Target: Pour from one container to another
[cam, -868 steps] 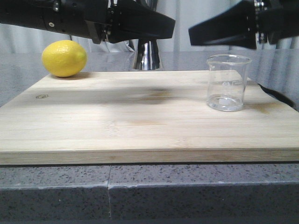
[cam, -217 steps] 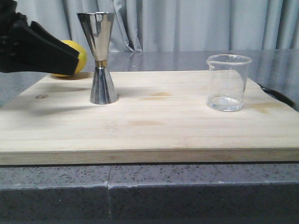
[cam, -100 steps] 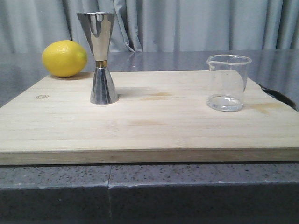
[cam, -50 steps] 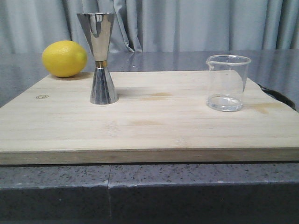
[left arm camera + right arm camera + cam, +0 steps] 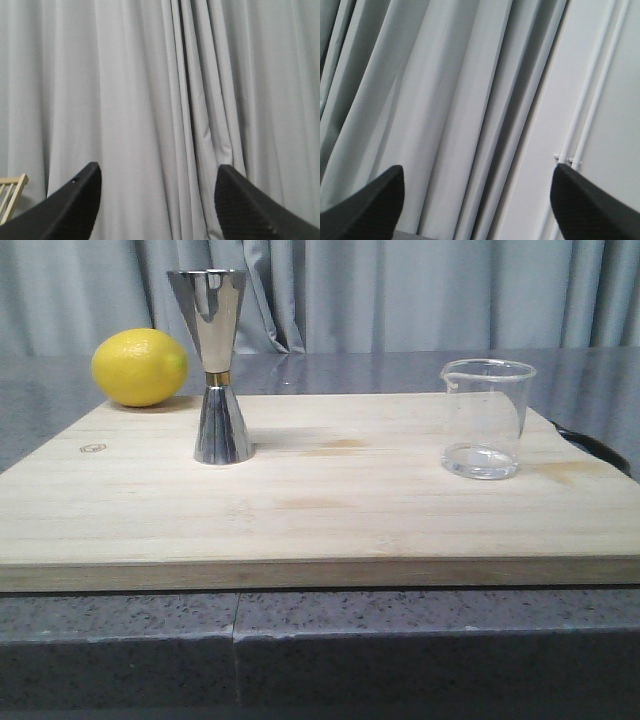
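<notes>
Standing upright toward the 3 o'clock side of the wooden board [image 5: 320, 520], the glass beaker [image 5: 487, 418] is our receiving vessel, its pouring lip turned toward 9 o'clock. Well apart from it, toward 9 o'clock on the same board, the steel jigger [image 5: 219, 365] stands on its narrower cone with its wide mouth up, a thin gold band at the waist. Behind the jigger, at the board's 10 o'clock corner, sits a lemon [image 5: 140, 367].

We see neither arm in the front view. Each wrist camera faces grey curtain: the left gripper [image 5: 157, 187] has its fingers partly open with nothing between them, and the right gripper [image 5: 477, 192] is wide and likewise empty. We judge the pour is over.

Our main worry is the jigger: tall on a small foot, it could topple if a finger nudges it. Smooth glass may also slip in a light grip.

We cannot tell whether the beaker holds any liquid; only a bright glint shows at its base. A dark object [image 5: 596, 446] at the board's 3 o'clock edge is cut off, and we cannot identify it.
</notes>
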You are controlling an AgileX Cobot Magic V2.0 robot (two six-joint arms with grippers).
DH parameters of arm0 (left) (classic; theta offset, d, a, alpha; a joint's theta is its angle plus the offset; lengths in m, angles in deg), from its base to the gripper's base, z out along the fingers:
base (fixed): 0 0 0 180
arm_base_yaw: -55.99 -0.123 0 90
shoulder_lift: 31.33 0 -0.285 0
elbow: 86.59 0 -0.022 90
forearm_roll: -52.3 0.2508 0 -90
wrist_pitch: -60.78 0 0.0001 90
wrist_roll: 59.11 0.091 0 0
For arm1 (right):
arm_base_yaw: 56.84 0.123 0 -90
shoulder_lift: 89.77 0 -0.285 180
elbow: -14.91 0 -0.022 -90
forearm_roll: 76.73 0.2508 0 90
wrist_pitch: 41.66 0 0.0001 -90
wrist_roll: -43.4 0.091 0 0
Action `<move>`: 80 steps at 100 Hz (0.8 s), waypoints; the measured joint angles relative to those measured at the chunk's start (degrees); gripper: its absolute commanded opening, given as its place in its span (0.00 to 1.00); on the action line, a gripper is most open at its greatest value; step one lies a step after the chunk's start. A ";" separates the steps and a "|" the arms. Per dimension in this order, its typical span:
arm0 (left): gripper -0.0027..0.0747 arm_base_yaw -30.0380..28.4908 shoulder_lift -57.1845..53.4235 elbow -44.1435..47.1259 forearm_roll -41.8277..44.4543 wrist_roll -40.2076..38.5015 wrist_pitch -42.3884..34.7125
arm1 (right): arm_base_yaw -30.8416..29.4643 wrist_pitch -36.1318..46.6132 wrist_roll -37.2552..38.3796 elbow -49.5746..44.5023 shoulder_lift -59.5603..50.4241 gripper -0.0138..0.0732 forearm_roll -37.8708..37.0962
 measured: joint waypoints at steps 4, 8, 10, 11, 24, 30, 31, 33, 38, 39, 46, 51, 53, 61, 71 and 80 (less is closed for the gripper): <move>0.60 0.00 -2.61 3.14 -0.51 0.00 -0.12 | 0.00 0.00 0.00 -1.94 -1.79 0.78 0.11; 0.60 0.00 -5.74 5.73 -0.63 0.00 -0.12 | 0.00 0.00 0.00 -3.85 -3.33 0.78 0.11; 0.60 0.00 -7.23 7.27 -0.79 0.00 -0.24 | 0.00 0.00 0.00 -4.83 -4.27 0.78 0.21; 0.60 0.00 -7.73 8.32 -0.91 0.00 -0.25 | 0.00 0.00 0.00 -5.16 -4.91 0.78 0.19; 0.60 0.00 -16.24 17.29 -1.19 0.00 -1.29 | 0.00 -0.45 0.00 -11.11 -10.65 0.78 0.71; 0.60 0.00 -19.47 21.44 -1.29 0.00 -1.57 | 0.00 -1.45 0.00 -13.53 -13.31 0.78 1.11; 0.60 0.00 -19.73 21.87 -1.29 0.00 -1.57 | 0.00 -1.73 0.00 -14.15 -13.60 0.78 1.27; 0.60 0.00 -20.37 23.12 -1.29 0.00 -1.67 | 0.00 -2.16 0.00 -15.07 -14.42 0.78 1.42; 0.60 0.00 -20.78 25.81 -1.29 0.00 -1.80 | 0.00 -2.96 0.00 -17.20 -16.11 0.78 1.83; 0.60 0.00 -20.78 26.46 -1.29 0.00 -1.80 | 0.00 -2.97 0.00 -17.48 -16.54 0.78 1.99; 0.60 0.00 -20.78 29.47 -1.29 0.00 -1.92 | 0.00 -3.08 0.00 -20.39 -18.42 0.78 2.19; 0.60 0.00 -20.78 31.15 -1.40 0.00 -2.14 | 0.00 -3.08 0.00 -22.37 -19.41 0.78 2.31; 0.60 0.00 -20.78 31.70 -1.40 0.00 -2.13 | 0.00 -3.08 0.00 -23.17 -19.69 0.78 2.31; 0.60 0.00 -20.78 32.62 -1.40 0.00 -2.25 | 0.00 -3.08 0.00 -26.01 -20.37 0.78 2.39; 0.59 0.00 -20.78 32.72 -1.40 0.00 -2.25 | 0.00 -3.08 0.00 -27.95 -20.47 0.78 2.55; 0.50 0.00 -20.78 32.72 -1.40 0.00 -2.25 | 0.00 -1.87 0.00 -28.35 -20.47 0.71 2.66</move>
